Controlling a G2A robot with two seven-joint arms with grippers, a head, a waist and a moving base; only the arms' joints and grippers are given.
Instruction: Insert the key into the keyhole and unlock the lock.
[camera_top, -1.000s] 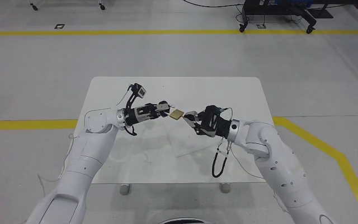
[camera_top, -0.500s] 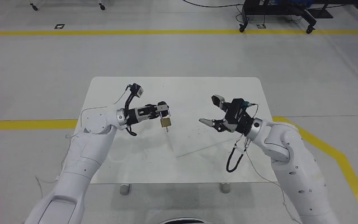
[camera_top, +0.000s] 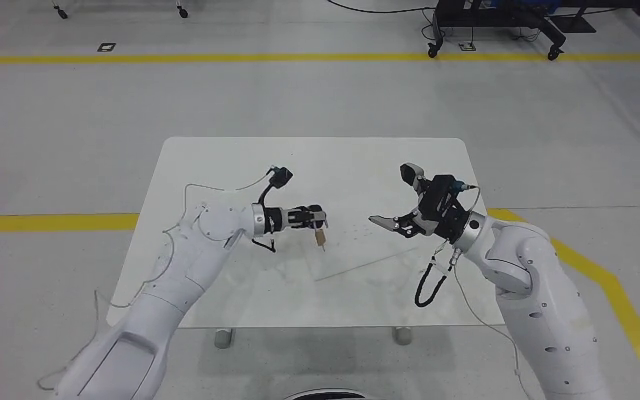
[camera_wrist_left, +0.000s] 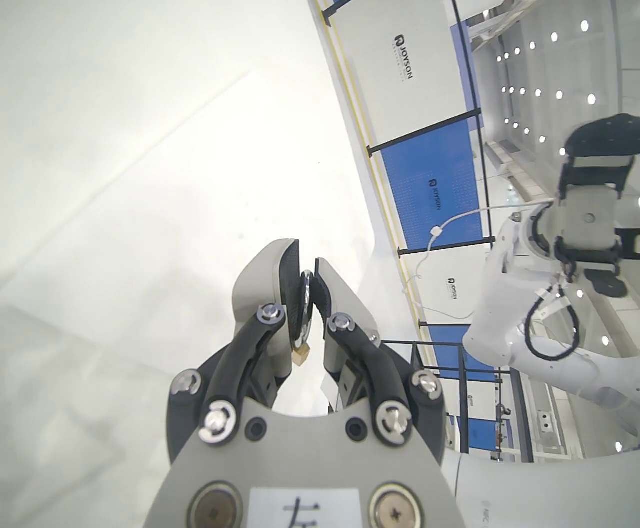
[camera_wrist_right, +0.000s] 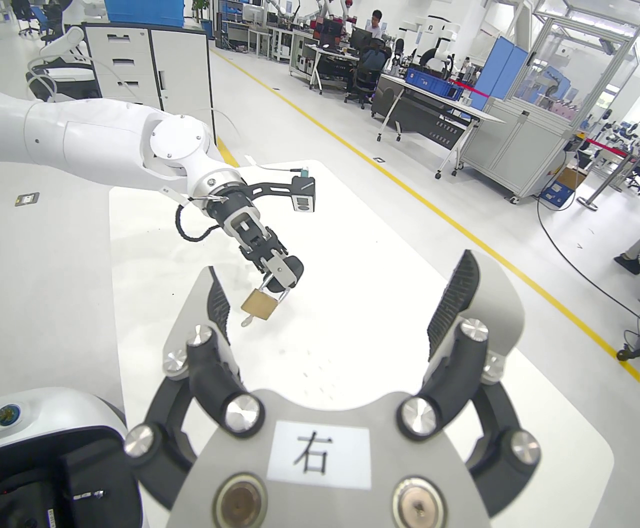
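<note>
In the top view the left gripper is sitting just left of the frame's centre, over the middle of the white table; it is clamping shut on the shackle of the lock, and the brass body is dangling just below its tip in the picture; whether the lock is touching the tabletop cannot be told. In its own wrist view the left gripper is pressing both fingers against the silver shackle from either side, with a sliver of brass peeking out behind it. The right wrist view is showing the lock hanging tilted beneath those closed fingers; a small silvery key is sticking out of the body's lower edge, away from the shackle.

The right gripper is hovering right of centre in the top view, pointing toward the lock but well apart from it, with bare table lying between them; its jaws are standing spread wide and gripping nothing. In its own view the right gripper is facing the lock, which is showing farther off through the gap, nearer one finger than the other.
</note>
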